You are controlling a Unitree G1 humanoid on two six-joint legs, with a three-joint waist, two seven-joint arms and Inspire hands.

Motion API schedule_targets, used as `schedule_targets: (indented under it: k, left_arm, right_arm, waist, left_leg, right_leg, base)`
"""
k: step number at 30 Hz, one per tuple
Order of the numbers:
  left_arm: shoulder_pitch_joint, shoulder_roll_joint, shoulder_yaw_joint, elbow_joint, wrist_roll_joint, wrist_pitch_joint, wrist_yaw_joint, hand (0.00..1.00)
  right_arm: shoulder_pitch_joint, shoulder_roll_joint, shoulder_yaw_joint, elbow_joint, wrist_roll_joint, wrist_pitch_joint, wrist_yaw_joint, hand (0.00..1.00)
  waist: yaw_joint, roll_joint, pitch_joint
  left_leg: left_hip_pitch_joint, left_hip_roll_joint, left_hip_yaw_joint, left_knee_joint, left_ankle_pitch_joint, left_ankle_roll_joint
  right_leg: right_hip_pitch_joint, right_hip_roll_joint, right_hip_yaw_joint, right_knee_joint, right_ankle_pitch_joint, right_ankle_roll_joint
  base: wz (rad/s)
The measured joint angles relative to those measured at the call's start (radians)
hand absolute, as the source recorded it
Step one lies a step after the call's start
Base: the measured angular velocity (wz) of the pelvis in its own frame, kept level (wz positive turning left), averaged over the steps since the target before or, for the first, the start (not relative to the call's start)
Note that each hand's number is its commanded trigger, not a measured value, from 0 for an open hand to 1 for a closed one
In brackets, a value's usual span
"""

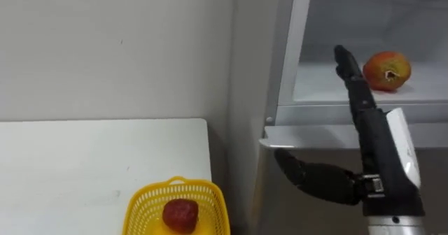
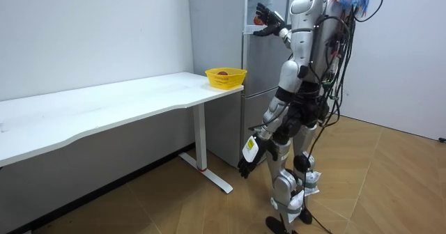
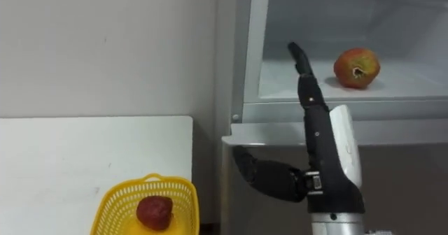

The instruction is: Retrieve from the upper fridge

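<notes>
Red-orange fruit lay on the upper fridge shelf, untouched. The right robot hand was raised near it, fingers straight, thumb spread apart, holding nothing. A yellow basket on the white bench held a red fruit. The left robot hand hung beside the thigh.

Bare test room — white desk, grey fridge, wood floor, plain walls.
</notes>
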State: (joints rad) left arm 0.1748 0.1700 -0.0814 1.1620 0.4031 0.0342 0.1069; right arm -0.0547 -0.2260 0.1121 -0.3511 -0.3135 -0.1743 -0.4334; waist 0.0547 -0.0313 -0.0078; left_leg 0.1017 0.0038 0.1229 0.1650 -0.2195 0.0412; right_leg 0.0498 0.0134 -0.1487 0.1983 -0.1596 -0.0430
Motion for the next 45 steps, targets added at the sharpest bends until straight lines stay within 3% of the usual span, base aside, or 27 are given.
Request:
schedule_targets:
  k: [6, 17, 20, 24, 28, 31, 33, 35, 41, 45]
  left_arm:
    - [0.009, 0.0, 0.024, -0.002, -0.002, -0.012, -0.001, 0.0]
    - [0.036, -0.001, 0.031, -0.003, -0.019, -0.013, -0.003, 0.0]
    - [0.035, 0.0, 0.039, -0.001, -0.017, -0.012, -0.003, 0.0]
    - [0.036, 0.008, 0.058, -0.001, -0.016, -0.013, -0.012, 0.0]
    - [0.032, 0.009, 0.071, -0.005, 0.003, -0.011, -0.04, 0.0]
    - [0.022, 0.022, 0.078, -0.014, 0.003, -0.011, -0.072, 0.0]
    - [0.031, 0.03, 0.078, -0.024, 0.003, -0.009, -0.081, 0.0]
    - [0.031, 0.033, 0.078, -0.031, 0.004, -0.003, -0.085, 0.0]
    - [0.035, 0.04, 0.101, -0.05, 0.004, 0.004, -0.093, 0.0]
    - [0.032, 0.042, 0.103, -0.05, 0.026, 0.01, -0.095, 0.0]
  right_arm:
    - [0.031, -0.008, -0.083, -0.07, 0.013, -0.024, -0.045, 0.0]
    - [0.034, -0.02, -0.221, -0.046, 0.007, -0.043, -0.175, 0.0]
    - [0.028, -0.042, -0.243, -0.021, 0.043, -0.044, -0.188, 0.0]
    - [-0.041, -0.112, -0.298, 0.088, 0.148, -0.028, -0.188, 0.0]
    - [-0.081, -0.127, -0.303, 0.146, 0.158, -0.012, -0.178, 0.0]
    - [-0.103, -0.134, -0.303, 0.189, 0.174, 0.003, -0.158, 0.0]
    - [-0.141, -0.135, -0.301, 0.244, 0.192, 0.005, -0.149, 0.0]
    - [-0.179, -0.138, -0.301, 0.287, 0.196, 0.022, -0.149, 0.0]
    - [-0.302, -0.149, -0.301, 0.407, 0.236, 0.024, -0.138, 0.0]
    - [-0.376, -0.215, -0.295, 0.484, 0.232, 0.025, -0.132, 0.0]
  waist:
    - [-0.008, -0.009, -0.004]
    - [-0.035, -0.016, 0.0066]
    - [-0.05, -0.026, 0.0041]
    - [-0.049, -0.033, 0.0083]
    - [-0.05, -0.046, 0.0138]
    - [-0.046, -0.066, 0.0138]
    - [-0.044, -0.08, 0.0092]
    - [-0.045, -0.082, 0.0078]
    - [-0.044, -0.082, 0.006]
    - [-0.041, -0.069, 0.0077]
  left_leg:
    - [0.004, 0.001, 0.007, 0.003, 0.0, 0.0]
    - [0.013, 0.001, 0.004, 0.0, -0.001, 0.0]
    - [0.007, -0.001, -0.012, 0.002, -0.001, -0.001]
    - [0.011, -0.001, -0.017, 0.003, 0.0, -0.001]
    - [0.01, -0.001, -0.019, 0.003, 0.0, -0.001]
    - [-0.004, -0.001, -0.028, 0.005, 0.001, -0.003]
    - [-0.005, -0.002, -0.036, 0.005, 0.001, -0.003]
    - [-0.004, -0.004, -0.043, 0.005, 0.001, -0.003]
    - [-0.012, -0.004, -0.054, 0.007, 0.0, -0.002]
    - [-0.025, -0.004, -0.064, 0.012, 0.001, -0.003]
  right_leg:
    - [0.005, 0.005, 0.009, -0.012, 0.002, -0.001]
    - [0.014, 0.004, 0.008, -0.017, 0.002, 0.0]
    - [0.016, 0.003, -0.001, -0.026, 0.001, 0.0]
    - [0.026, 0.004, -0.006, -0.029, 0.002, 0.0]
    - [0.024, 0.002, -0.017, -0.029, -0.001, -0.001]
    - [0.015, -0.001, -0.03, -0.029, -0.003, -0.001]
    - [0.017, -0.001, -0.034, -0.03, -0.003, -0.001]
    - [0.017, -0.003, -0.043, -0.03, -0.003, -0.001]
    - [0.017, -0.006, -0.054, -0.026, -0.002, -0.001]
    - [0.012, -0.008, -0.074, -0.023, -0.002, -0.001]
  base:
    - [-0.03]
    - [0.0]
    - [0.1]
    - [0.04]
    - [0.01]
    - [0.1]
    - [0.09]
    - [0.09]
    - [0.07]
    - [0.07]
